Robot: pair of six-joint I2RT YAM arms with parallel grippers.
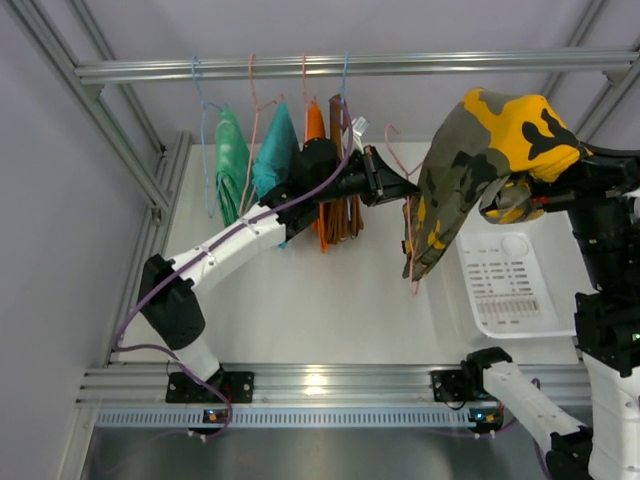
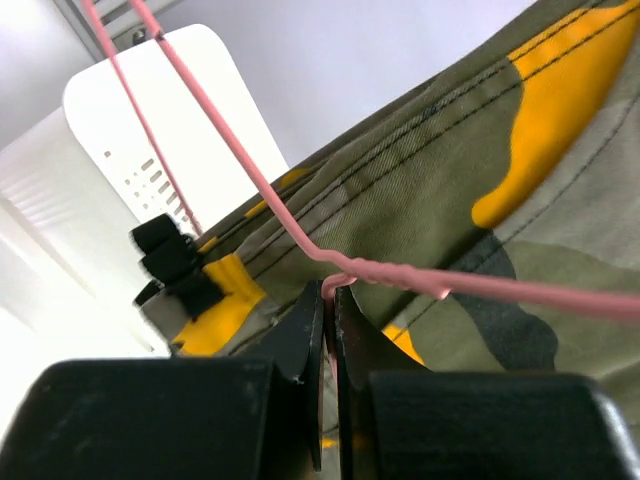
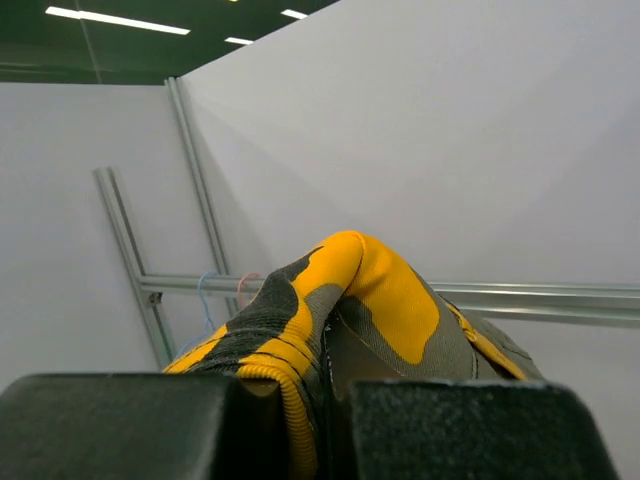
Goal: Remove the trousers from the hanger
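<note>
Mid-strip: my left tool [image 2: 330,300] is pinched shut on the neck of the pink hanger [image 2: 400,272], right tool [image 3: 335,390] clamped on the camo trousers [image 1: 480,150] bunched over it, so next I'd pull them clear of that hanger

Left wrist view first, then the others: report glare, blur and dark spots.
Left wrist: the white basket is blown out, the hanger and trousers are sharp, the left fingers dark and soft. Right wrist: ceiling lights streak top left; right fingers are underexposed. Top: a glare spot on the near rail; light otherwise even.
</note>
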